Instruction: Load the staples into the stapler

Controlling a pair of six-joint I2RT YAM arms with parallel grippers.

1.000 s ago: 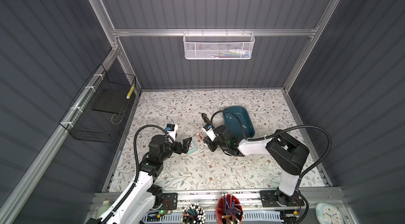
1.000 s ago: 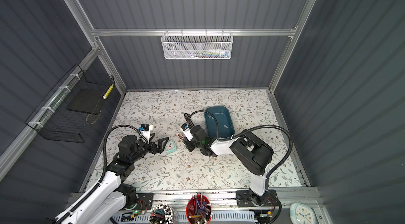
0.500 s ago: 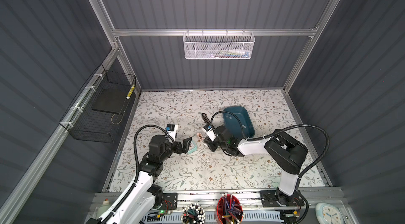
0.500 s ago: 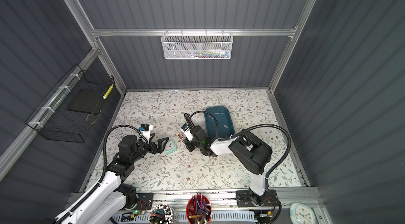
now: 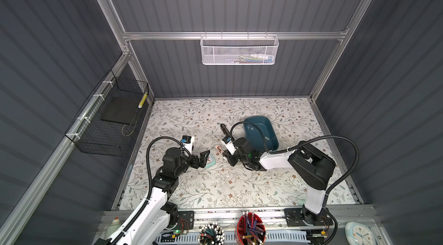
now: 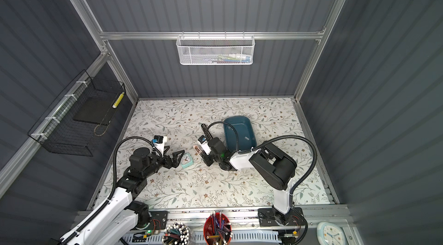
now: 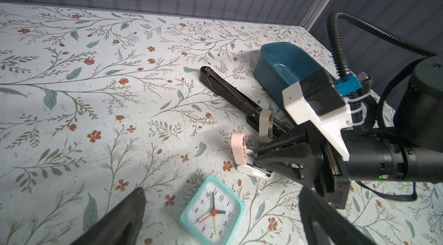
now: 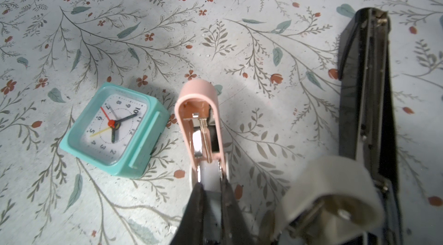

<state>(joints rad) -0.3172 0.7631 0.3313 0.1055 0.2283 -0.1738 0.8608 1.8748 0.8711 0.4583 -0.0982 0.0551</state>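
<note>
A small pink stapler (image 8: 199, 111) lies on the floral mat with its lid swung up, in both top views (image 5: 218, 149) (image 6: 197, 149). My right gripper (image 8: 212, 191) is shut on a pale grey strip that looks like staples, held at the stapler's metal channel; the left wrist view shows its tips (image 7: 255, 156) at the stapler (image 7: 238, 145). More staples (image 5: 266, 138) lie in the teal tray (image 5: 273, 133). My left gripper (image 7: 220, 219) hangs open over a mint alarm clock (image 7: 212, 210), holding nothing, left of the stapler in both top views (image 5: 206, 159) (image 6: 180, 158).
A long black stapler (image 8: 364, 87) lies opened flat between the pink one and the tray (image 7: 266, 73). A cream stapler (image 8: 333, 191) stands open beside my right fingers. The clock (image 8: 112, 128) sits just beside the pink stapler. Pen cups stand at the front edge (image 5: 250, 230).
</note>
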